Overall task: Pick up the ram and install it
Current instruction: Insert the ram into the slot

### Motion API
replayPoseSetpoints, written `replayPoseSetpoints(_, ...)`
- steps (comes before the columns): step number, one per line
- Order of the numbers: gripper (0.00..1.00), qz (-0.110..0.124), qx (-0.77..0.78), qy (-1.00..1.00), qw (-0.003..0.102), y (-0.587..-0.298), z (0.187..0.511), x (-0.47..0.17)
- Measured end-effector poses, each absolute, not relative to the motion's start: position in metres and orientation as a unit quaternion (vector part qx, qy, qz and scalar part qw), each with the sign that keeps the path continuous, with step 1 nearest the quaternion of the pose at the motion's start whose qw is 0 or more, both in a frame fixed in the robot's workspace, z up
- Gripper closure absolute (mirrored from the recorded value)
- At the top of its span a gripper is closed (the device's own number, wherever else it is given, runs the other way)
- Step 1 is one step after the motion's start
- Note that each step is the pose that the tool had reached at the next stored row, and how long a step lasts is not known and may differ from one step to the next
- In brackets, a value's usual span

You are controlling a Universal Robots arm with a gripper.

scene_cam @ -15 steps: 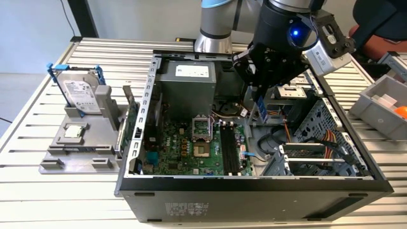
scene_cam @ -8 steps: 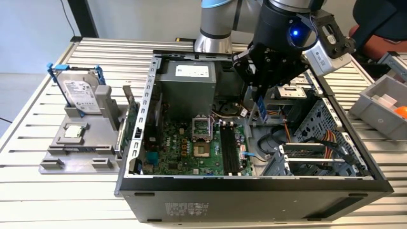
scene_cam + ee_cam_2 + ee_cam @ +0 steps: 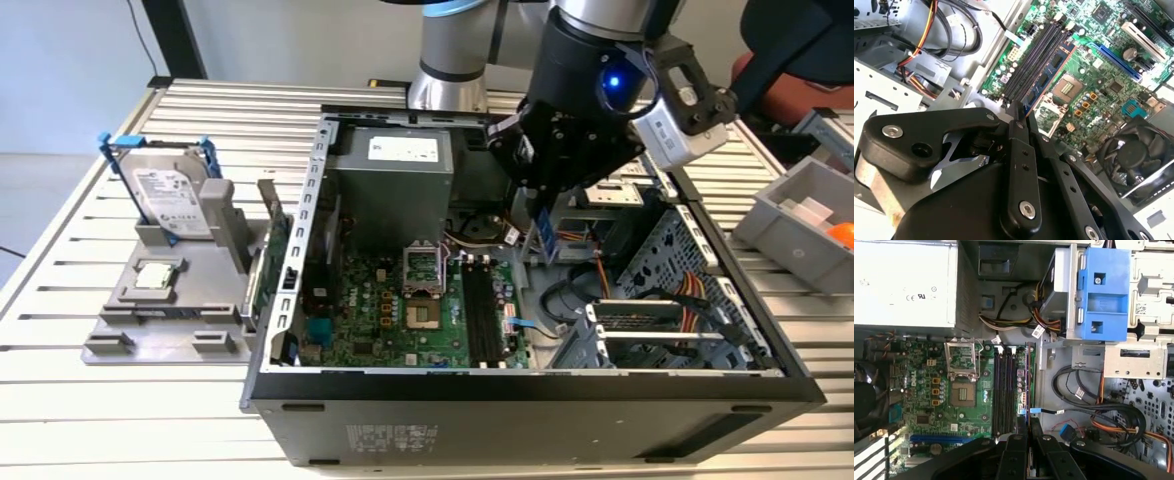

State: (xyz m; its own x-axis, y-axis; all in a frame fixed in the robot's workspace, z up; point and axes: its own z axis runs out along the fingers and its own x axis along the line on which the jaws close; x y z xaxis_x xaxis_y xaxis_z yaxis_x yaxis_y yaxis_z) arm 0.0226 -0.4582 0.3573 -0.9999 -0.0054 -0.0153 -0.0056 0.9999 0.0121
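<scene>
1. Gripping the ram (image 3: 546, 240) tightly in the closed gripper (image 3: 543, 212), upper right of centre in the exterior view, inside the open case (image 3: 534, 420).
2. Held on edge, parallel to the black memory slots (image 3: 1004, 390), probably for meeting one slot along the whole length.
3. Counting: one ram, one gripper, one processor socket (image 3: 962, 396); slots side by side, number not sure.

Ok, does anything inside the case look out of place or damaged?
The processor socket has its metal cover flipped up. The ram hangs straight in the gripper, parallel to the slots, not seated. No damage shows.
</scene>
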Motion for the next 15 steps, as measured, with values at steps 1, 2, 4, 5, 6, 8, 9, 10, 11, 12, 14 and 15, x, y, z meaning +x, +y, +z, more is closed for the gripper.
replayPoseSetpoints(1,1.00,0.006,-0.003,1.000,0.008,-0.458,0.356,0.023)
replayPoseSetpoints(2,1.00,0.006,-0.003,1.000,0.008,-0.458,0.354,0.023)
replayPoseSetpoints(4,1.00,0.006,-0.003,1.000,0.008,-0.458,0.350,0.023)
replayPoseSetpoints(5,1.00,0.006,-0.003,1.000,0.008,-0.458,0.348,0.023)
replayPoseSetpoints(6,1.00,0.006,-0.003,1.000,0.008,-0.458,0.346,0.023)
replayPoseSetpoints(8,1.00,0.006,-0.003,1.000,0.008,-0.458,0.343,0.023)
replayPoseSetpoints(9,1.00,0.006,-0.003,1.000,0.008,-0.458,0.341,0.023)
replayPoseSetpoints(10,1.00,0.006,-0.003,1.000,0.008,-0.458,0.339,0.023)
replayPoseSetpoints(11,1.00,0.004,-0.003,1.000,0.006,-0.458,0.339,0.023)
replayPoseSetpoints(12,1.00,0.003,-0.003,1.000,0.006,-0.458,0.339,0.023)
replayPoseSetpoints(14,1.00,0.006,-0.003,1.000,0.006,-0.458,0.339,0.023)
replayPoseSetpoints(15,1.00,0.009,-0.003,1.000,0.006,-0.458,0.338,0.023)
